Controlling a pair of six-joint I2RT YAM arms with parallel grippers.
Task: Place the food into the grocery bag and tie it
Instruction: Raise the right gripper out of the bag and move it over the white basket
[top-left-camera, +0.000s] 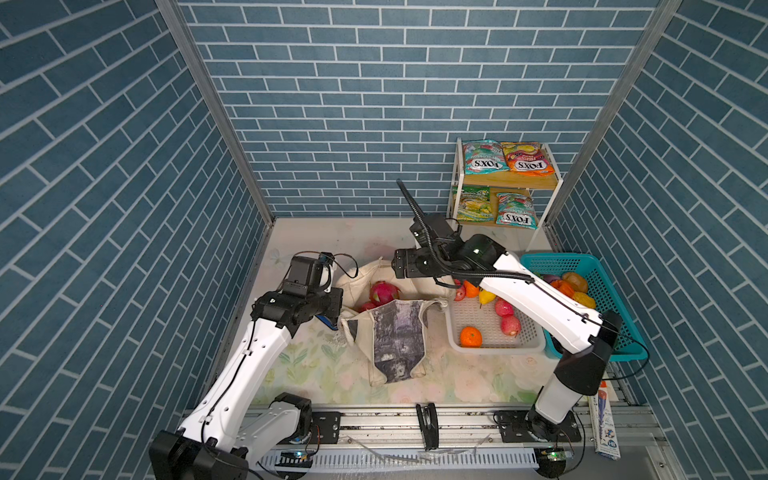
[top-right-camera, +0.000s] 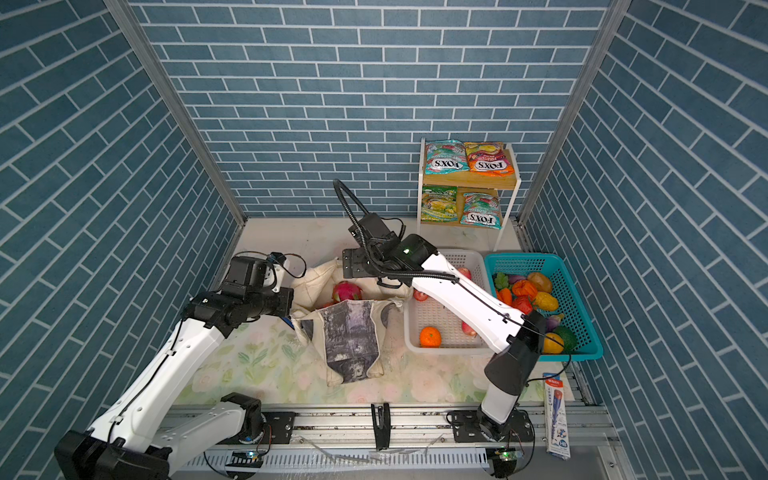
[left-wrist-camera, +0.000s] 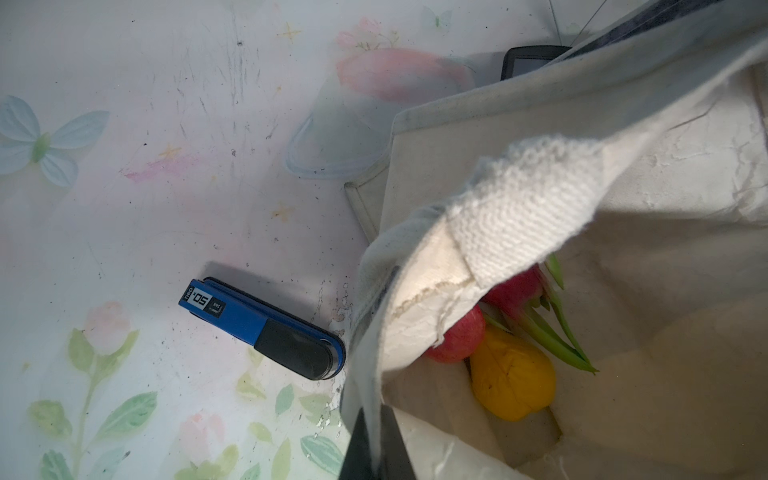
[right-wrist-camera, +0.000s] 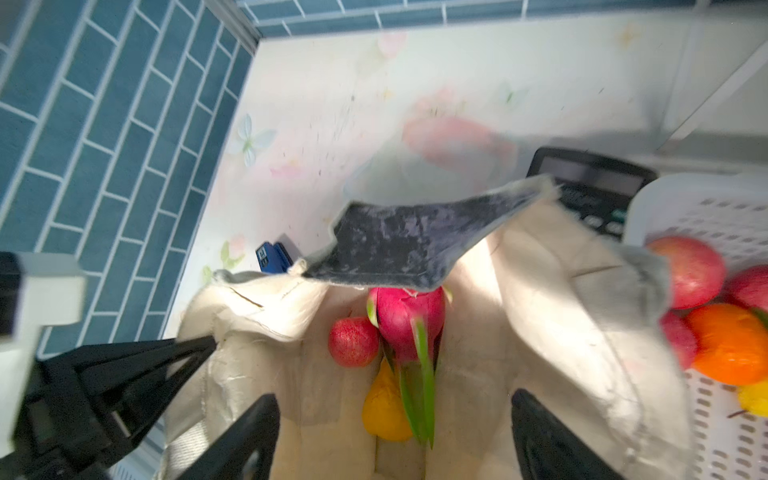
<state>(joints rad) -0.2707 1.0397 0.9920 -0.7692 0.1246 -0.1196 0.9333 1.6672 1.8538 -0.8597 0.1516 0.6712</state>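
The bag (top-left-camera: 399, 332) lies open mid-table beside the white basket (top-left-camera: 482, 318); the left gripper (right-wrist-camera: 203, 344) is clenched on its rim; the right gripper (right-wrist-camera: 395, 432) hangs released over its mouth; inside lie a dragon fruit (right-wrist-camera: 409, 320), apple (right-wrist-camera: 353, 343) and yellow fruit (right-wrist-camera: 384, 415).

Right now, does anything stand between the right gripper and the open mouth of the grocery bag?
Nothing visible does. The right gripper, open, hangs over the grocery bag, whose rim the left gripper holds. Inside lie only the dragon fruit, an apple and a yellow fruit. Its printed panel sags over one edge.
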